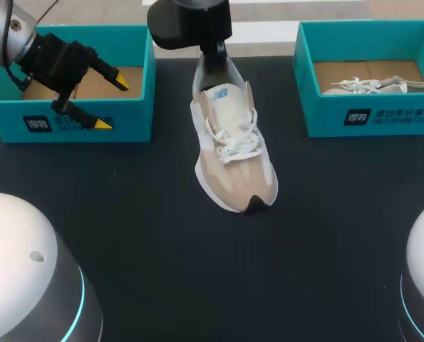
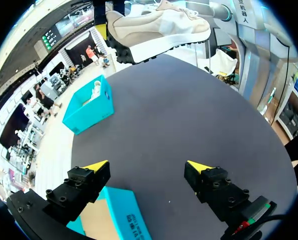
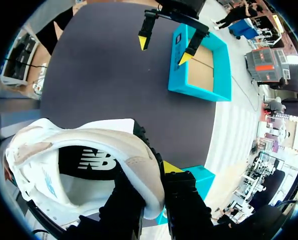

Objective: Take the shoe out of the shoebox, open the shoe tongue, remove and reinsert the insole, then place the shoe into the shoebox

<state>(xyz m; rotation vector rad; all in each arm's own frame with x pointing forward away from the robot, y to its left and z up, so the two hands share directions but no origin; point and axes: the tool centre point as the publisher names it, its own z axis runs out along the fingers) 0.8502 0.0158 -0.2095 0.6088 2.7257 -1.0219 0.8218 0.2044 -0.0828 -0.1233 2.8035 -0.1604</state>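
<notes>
A beige and white sneaker (image 1: 233, 149) hangs over the middle of the black table, heel up and toe low toward the front edge. My right gripper (image 3: 151, 182) is shut on the rim of its heel, one finger inside the shoe (image 3: 88, 150) and one outside. In the head view that gripper (image 1: 215, 57) shows at the shoe's heel. My left gripper (image 1: 112, 105) stands open over the front wall of the left teal shoebox (image 1: 69, 117), with nothing between its fingers. The left wrist view has the gripper (image 2: 149, 167) above the box (image 2: 121, 215), the shoe (image 2: 159, 27) far ahead.
A second teal shoebox (image 1: 372, 117) stands at the back right with another white shoe (image 1: 383, 85) inside. The left box shows only its brown cardboard floor. From the right wrist, my left gripper (image 3: 164, 42) hangs over the far box (image 3: 201, 65).
</notes>
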